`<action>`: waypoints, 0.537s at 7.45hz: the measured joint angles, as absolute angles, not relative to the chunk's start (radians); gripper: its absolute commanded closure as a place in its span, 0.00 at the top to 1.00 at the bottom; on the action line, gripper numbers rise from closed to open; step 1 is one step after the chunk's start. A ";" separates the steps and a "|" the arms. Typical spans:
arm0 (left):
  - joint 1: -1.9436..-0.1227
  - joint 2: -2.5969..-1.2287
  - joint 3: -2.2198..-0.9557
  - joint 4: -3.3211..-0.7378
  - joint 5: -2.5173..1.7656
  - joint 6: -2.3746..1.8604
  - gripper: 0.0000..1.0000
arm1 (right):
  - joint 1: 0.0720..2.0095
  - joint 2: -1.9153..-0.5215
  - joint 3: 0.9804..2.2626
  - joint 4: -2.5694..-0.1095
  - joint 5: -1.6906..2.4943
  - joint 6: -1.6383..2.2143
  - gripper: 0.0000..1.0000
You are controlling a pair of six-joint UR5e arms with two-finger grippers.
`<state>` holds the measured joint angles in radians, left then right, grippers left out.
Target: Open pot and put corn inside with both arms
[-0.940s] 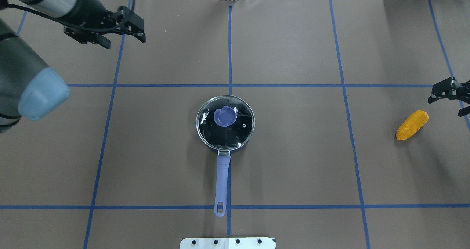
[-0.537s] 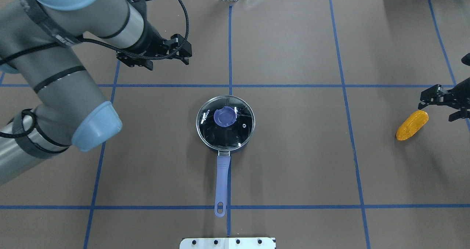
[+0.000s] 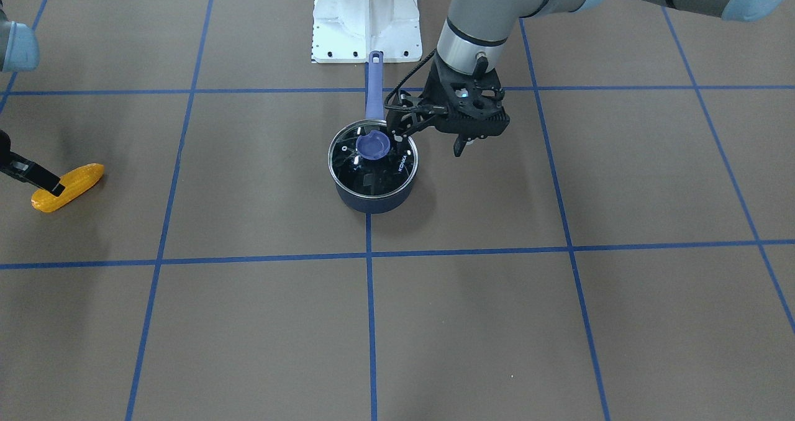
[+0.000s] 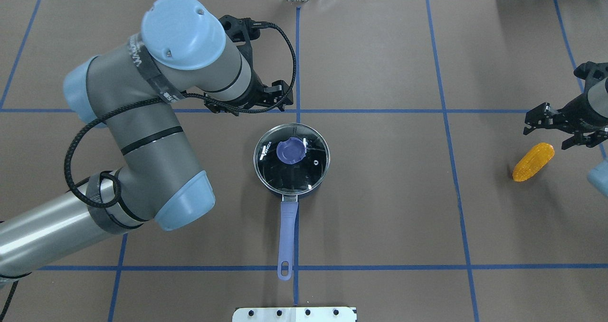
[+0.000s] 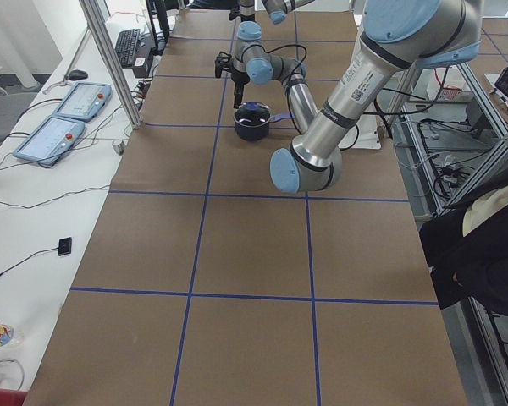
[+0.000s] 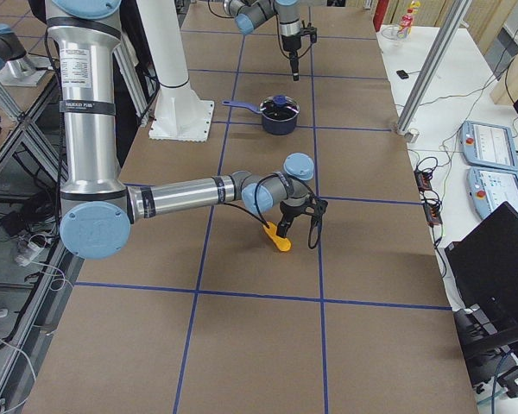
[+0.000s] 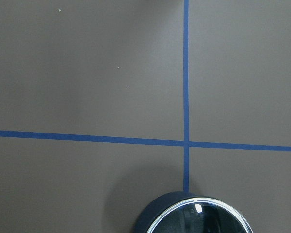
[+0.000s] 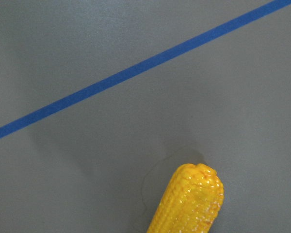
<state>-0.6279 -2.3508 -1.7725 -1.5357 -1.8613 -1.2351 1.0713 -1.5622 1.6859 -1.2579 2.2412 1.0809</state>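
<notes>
The pot [image 4: 290, 158] stands mid-table with its glass lid and blue knob [image 4: 290, 151] on and its long handle [image 4: 287, 236] toward the robot's base. It also shows in the front view [image 3: 372, 188] and at the bottom of the left wrist view [image 7: 199, 219]. My left gripper [image 3: 430, 138] is open and empty, just beside the lid on the pot's far left side, above the table. The corn [image 4: 533, 162] lies at the far right, and the right wrist view shows it too [image 8: 189, 201]. My right gripper [image 4: 551, 132] is open and empty, just beyond the corn's thick end.
The white base plate [image 4: 294, 314] sits at the table's near edge behind the pot handle. Blue tape lines [image 4: 446, 110] grid the brown table. My left arm's elbow [image 4: 183, 208] hangs over the table's left half. Control pendants [image 5: 68, 114] lie on a side bench.
My left arm has swung in from the far left corner until its gripper is next to the pot lid. My right gripper has shifted left, toward the corn.
</notes>
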 measured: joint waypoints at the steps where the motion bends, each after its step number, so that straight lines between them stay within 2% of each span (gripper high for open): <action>1: -0.606 -2.373 -1.747 -1.536 -1.838 -1.247 0.98 | 1.070 -1.560 1.679 -1.258 2.241 1.079 1.00; 4: -0.556 -2.415 -1.686 -1.538 -1.783 -1.256 0.98 | 1.054 -1.569 1.671 -1.257 2.241 1.081 1.00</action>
